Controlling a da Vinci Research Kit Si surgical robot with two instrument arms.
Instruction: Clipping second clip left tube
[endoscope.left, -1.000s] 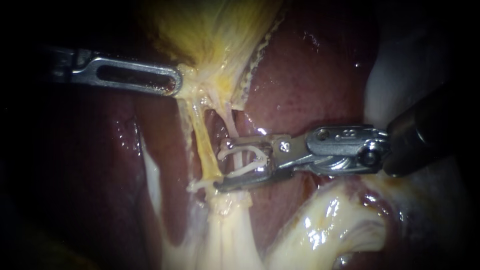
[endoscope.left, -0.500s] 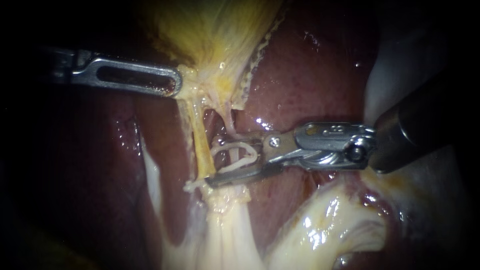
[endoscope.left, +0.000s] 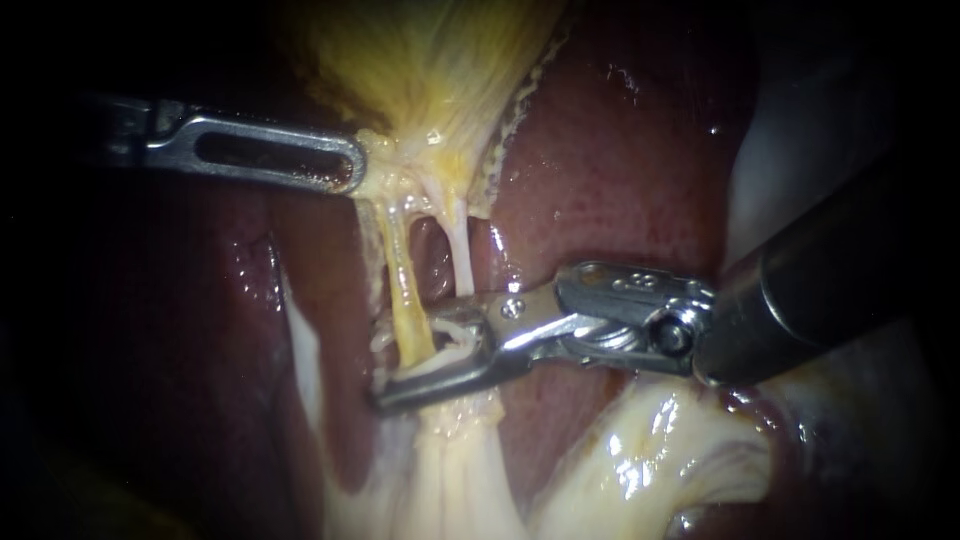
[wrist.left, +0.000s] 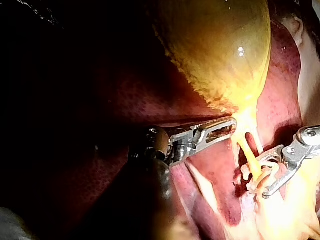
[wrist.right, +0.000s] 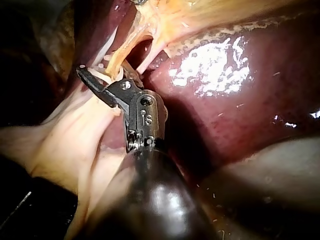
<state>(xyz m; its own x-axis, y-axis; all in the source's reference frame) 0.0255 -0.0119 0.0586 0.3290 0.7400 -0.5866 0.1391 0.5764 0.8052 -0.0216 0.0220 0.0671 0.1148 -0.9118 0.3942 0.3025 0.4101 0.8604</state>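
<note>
The yellow gallbladder (endoscope.left: 430, 60) hangs at the top, and two thin tubes run down from its neck. My left instrument (endoscope.left: 352, 165) is shut on the neck tissue and holds it taut. Its slotted jaw (wrist.left: 220, 131) also shows in the left wrist view. The left tube (endoscope.left: 400, 275) is yellow; the right tube (endoscope.left: 458, 255) is paler. My right instrument (endoscope.left: 410, 355) carries a white clip (endoscope.left: 452, 335) between its jaws. The jaws straddle the lower part of the left tube, one jaw on each side. The right wrist view shows the same jaw tips (wrist.right: 102, 72) at that tube.
Dark red liver (endoscope.left: 620, 170) lies behind and to the right of the tubes. Pale glistening tissue (endoscope.left: 660, 440) sits under the right instrument's shaft. White fatty strands (endoscope.left: 460, 470) continue below the jaws.
My right instrument has moved left with the clip, from the right tube over to the left tube. Its jaws stand closer together now. The left instrument has held still.
</note>
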